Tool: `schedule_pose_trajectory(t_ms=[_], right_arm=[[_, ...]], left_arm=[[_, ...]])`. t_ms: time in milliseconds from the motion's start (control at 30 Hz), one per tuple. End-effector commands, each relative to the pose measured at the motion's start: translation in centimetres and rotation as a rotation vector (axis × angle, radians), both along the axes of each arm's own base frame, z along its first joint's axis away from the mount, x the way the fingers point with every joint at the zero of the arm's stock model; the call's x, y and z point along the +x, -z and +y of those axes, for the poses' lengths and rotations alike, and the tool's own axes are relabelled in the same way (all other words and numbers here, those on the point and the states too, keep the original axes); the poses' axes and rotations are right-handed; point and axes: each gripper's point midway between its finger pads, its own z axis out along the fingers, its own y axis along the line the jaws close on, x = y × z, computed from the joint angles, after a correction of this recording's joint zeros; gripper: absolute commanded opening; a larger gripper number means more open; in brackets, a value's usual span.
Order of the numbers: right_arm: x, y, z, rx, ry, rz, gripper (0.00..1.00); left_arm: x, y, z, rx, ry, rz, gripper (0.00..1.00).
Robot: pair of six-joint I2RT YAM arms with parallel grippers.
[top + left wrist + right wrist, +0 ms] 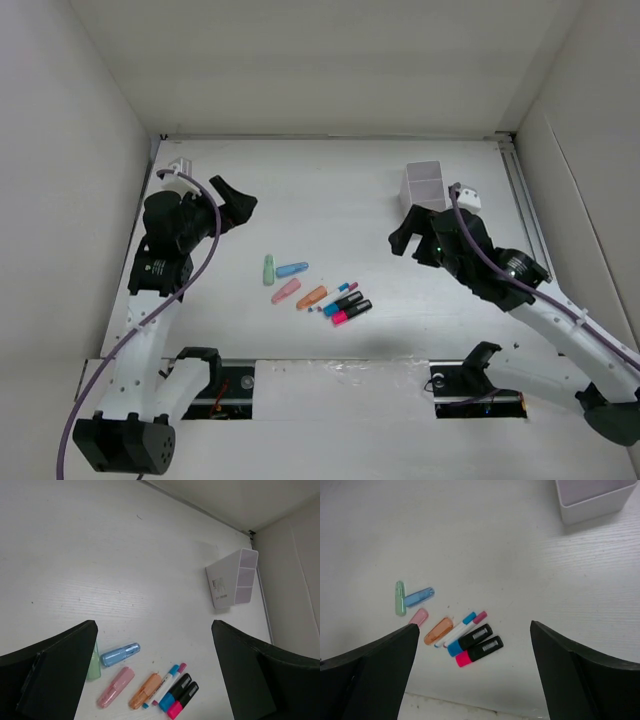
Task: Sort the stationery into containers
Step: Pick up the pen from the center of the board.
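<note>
Nothing is yet sorted: the stationery (315, 290) lies loose on the tabletop (330, 190), the box (425, 185) unfilled; left pincer (232, 198) and right pincer (405, 232) are held spread.

readable text: none | sticker (218, 586) on box (235, 575): too small | black markers (476, 637) labels: blurred

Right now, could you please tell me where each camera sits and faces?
Top external: above, behind the bases, looking down at the table; both arms, left pincer, right pincer show.
Left wrist: on the left arm, facing stationery and box; own fingers show.
Right wrist: on the right arm, facing the same; own fingers show.
Both wrists share: stationery, box.
</note>
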Motion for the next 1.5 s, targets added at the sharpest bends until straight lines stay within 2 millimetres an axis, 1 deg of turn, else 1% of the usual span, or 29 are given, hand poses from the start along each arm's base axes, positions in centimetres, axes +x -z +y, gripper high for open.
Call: schedule_pose_trajectory(t_ms=[0, 67, 133, 167, 200, 267, 300, 367, 400, 433, 467, 500, 533, 567, 600, 633, 667, 733, 767, 833, 867, 900, 967, 1000, 1067, 1100, 1233, 1333, 1467], right_arm=[[0.4, 0.6, 2.8, -0.002, -0.109, 0.000, 0.98], [0.2, 1.6, 4.9, -0.007, -0.179, 0.028, 0.77], [0.4, 1.4, 6.4, 0.015, -0.209, 0.011, 0.42], [0.3, 1.5, 7.3, 0.025, -0.237, 0.018, 0.33], [0.2, 2.5, 8.3, 0.014, -0.262, 0.041, 0.21], [0.3, 3.5, 9.6, 0.011, -0.290, 0.064, 0.04], [0.5, 4.1, 10.9, 0.004, -0.316, 0.085, 0.00], [0.5, 4.8, 12.9, 0.017, -0.364, 0.109, 0.00], [0.9, 4.0, 14.4, 0.034, -0.397, 0.088, 0.01], [1.0, 6.0, 15.8, -0.006, -0.427, 0.130, 0.05], [1.2, 6.3, 16.8, -0.015, -0.438, 0.140, 0.14], [1.3, 6.7, 18.0, -0.035, -0.442, 0.137, 0.36], [2.2, 7.5, 19.5, -0.071, -0.445, 0.147, 0.45], [2.5, 8.0, 20.5, -0.085, -0.447, 0.150, 0.51], [3.0, 9.2, 22.2, -0.119, -0.464, 0.174, 0.53], [3.4, 7.6, 22.7, -0.100, -0.465, 0.153, 0.53], [3.8, 10.4, 23.8, -0.162, -0.474, 0.189, 0.53], [4.4, 11.7, 25.0, -0.217, -0.475, 0.206, 0.53], [5.6, 12.0, 26.8, -0.213, -0.475, 0.202, 0.53], [6.2, 12.5, 28.4, -0.232, -0.488, 0.195, 0.49], [6.3, 11.5, 29.8, -0.221, -0.500, 0.182, 0.49], [6.4, 13.9, 30.4, -0.271, -0.504, 0.207, 0.48], [6.3, 15.0, 31.1, -0.303, -0.506, 0.228, 0.48], [7.1, 15.5, 32.0, -0.302, -0.499, 0.218, 0.50], [7.0, 16.1, 32.6, -0.317, -0.501, 0.222, 0.51], [7.3, 15.7, 32.9, -0.315, -0.494, 0.211, 0.51], [6.9, 18.7, 33.5, -0.354, -0.510, 0.255, 0.51], [6.0, 19.1, 34.3, -0.356, -0.523, 0.259, 0.51], [5.6, 21.1, 34.2, -0.385, -0.505, 0.284, 0.51]], left_arm=[[-0.6, -0.8, -0.7, -0.027, 0.037, -0.034, 1.00], [-1.4, -0.2, -0.7, -0.027, 0.037, -0.025, 0.98], [-1.9, 1.4, 0.3, -0.001, -0.011, 0.006, 0.98], [-2.6, 1.4, 0.6, 0.012, -0.023, -0.002, 0.96], [-3.4, 2.4, 0.9, 0.020, -0.036, 0.037, 0.83], [-4.1, 3.5, 2.5, 0.055, -0.125, 0.072, 0.67], [-5.1, 4.0, 3.2, 0.050, -0.169, 0.103, 0.57], [-5.8, 4.5, 4.7, 0.053, -0.267, 0.131, 0.36], [-6.2, 4.7, 4.9, 0.050, -0.283, 0.141, 0.30], [-6.7, 3.7, 5.1, 0.026, -0.310, 0.137, 0.28], [-6.9, 3.3, 6.1, 0.031, -0.367, 0.141, 0.28], [-7.1, 2.9, 6.5, 0.027, -0.398, 0.145, 0.28], [-7.7, 2.9, 7.0, 0.030, -0.428, 0.170, 0.28], [-8.0, 1.1, 7.5, 0.009, -0.464, 0.142, 0.28], [-8.2, 1.0, 8.3, 0.031, -0.508, 0.152, 0.36], [-8.1, 0.3, 8.3, 0.027, -0.509, 0.140, 0.40], [-8.2, -0.8, 8.5, 0.026, -0.519, 0.126, 0.43], [-8.3, -1.7, 8.5, 0.014, -0.522, 0.116, 0.43], [-8.3, -1.6, 8.5, 0.020, -0.522, 0.132, 0.43], [-8.3, -2.1, 8.2, 0.001, -0.510, 0.123, 0.43], [-8.7, -2.2, 8.2, -0.011, -0.513, 0.118, 0.43], [-8.9, -2.4, 8.2, -0.014, -0.513, 0.110, 0.43], [-9.3, -3.6, 8.0, -0.028, -0.504, 0.077, 0.43], [-9.4, -3.3, 8.1, -0.016, -0.501, 0.086, 0.43], [-9.7, -4.3, 8.1, -0.010, -0.496, 0.065, 0.44], [-9.8, -4.1, 8.0, -0.010, -0.488, 0.074, 0.44], [-10.2, -4.8, 7.9, -0.010, -0.475, 0.051, 0.44], [-10.4, -5.0, 7.4, -0.020, -0.452, 0.044, 0.44], [-10.4, -5.0, 7.1, -0.026, -0.433, 0.046, 0.44]])
